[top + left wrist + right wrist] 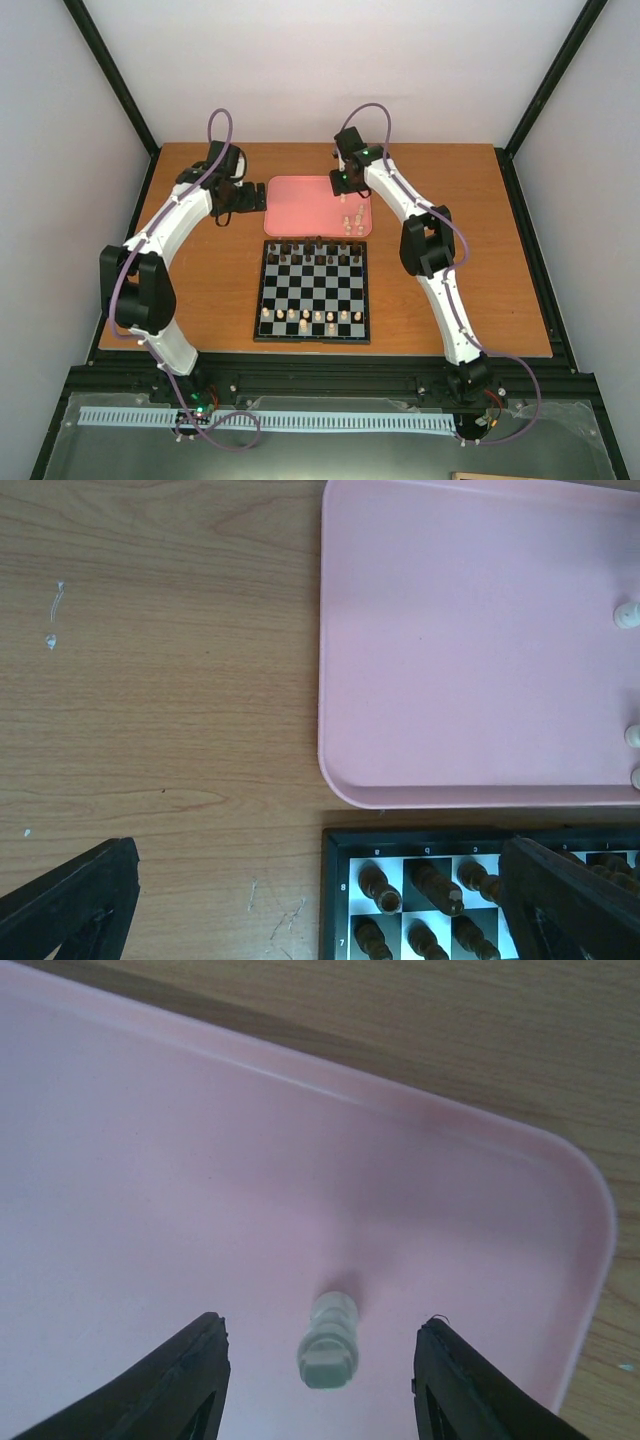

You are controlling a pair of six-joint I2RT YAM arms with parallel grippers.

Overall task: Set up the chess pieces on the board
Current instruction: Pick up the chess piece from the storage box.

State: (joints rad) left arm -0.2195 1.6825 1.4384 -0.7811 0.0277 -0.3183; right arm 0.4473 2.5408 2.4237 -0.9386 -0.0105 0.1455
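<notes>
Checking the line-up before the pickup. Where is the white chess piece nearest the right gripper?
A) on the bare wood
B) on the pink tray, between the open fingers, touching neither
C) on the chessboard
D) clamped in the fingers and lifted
B: the white piece sits on the pink tray in the gap between the fingers of the right gripper, with tray showing on both sides.

On my feed, a wooden table (490,260) sits boxed in by plain pale walls (320,70) to the left, far and right, with black struts (112,75) in the corners. The light is soft and even. A black rail (330,378) runs along the near edge, and a white slotted strip (300,420) lies nearer still. Pale scuffs (55,605) mark the wood.
</notes>
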